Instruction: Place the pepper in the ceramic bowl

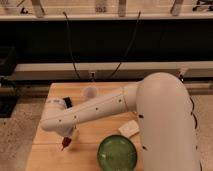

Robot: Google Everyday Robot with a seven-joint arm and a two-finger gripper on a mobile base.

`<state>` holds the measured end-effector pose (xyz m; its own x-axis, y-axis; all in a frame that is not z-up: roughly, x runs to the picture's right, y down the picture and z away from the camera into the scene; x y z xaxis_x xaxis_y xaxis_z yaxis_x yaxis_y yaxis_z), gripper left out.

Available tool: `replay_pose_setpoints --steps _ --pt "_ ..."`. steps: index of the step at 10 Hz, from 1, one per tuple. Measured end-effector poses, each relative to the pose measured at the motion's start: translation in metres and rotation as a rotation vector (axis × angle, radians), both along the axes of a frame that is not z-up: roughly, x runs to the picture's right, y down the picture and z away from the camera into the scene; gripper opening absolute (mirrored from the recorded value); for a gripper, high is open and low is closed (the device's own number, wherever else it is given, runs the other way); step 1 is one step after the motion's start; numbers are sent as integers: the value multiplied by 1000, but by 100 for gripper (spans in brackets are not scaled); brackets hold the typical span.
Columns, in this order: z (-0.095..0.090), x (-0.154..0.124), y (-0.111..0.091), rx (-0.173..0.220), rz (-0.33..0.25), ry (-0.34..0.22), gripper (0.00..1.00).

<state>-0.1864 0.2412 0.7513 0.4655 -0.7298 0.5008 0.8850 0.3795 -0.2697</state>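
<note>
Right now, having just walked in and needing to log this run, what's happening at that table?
The robot's single arm reaches across the wooden table toward the picture's left. Its end effector is low, right at the small red pepper. Whether the pepper is actually gripped can't be told. The green ceramic bowl sits apart from them near the front edge, with no pepper in it yet.

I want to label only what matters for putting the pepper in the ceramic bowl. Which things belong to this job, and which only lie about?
Belongs to the job:
pepper, right under the gripper, front left of the table
ceramic bowl, front centre

Just lying about:
whitish cup
black object
pale block
</note>
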Motion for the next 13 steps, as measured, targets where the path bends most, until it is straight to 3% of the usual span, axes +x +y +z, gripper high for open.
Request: replay_pose_setpoints --steps 3,6,9,13 --pt "-5 26 -13 16 35 19 2" --pt "-10 32 -19 24 64 26 11" --pt "-11 59 -25 32 104 41 1" --pt "-15 73 -30 38 158 50 1"
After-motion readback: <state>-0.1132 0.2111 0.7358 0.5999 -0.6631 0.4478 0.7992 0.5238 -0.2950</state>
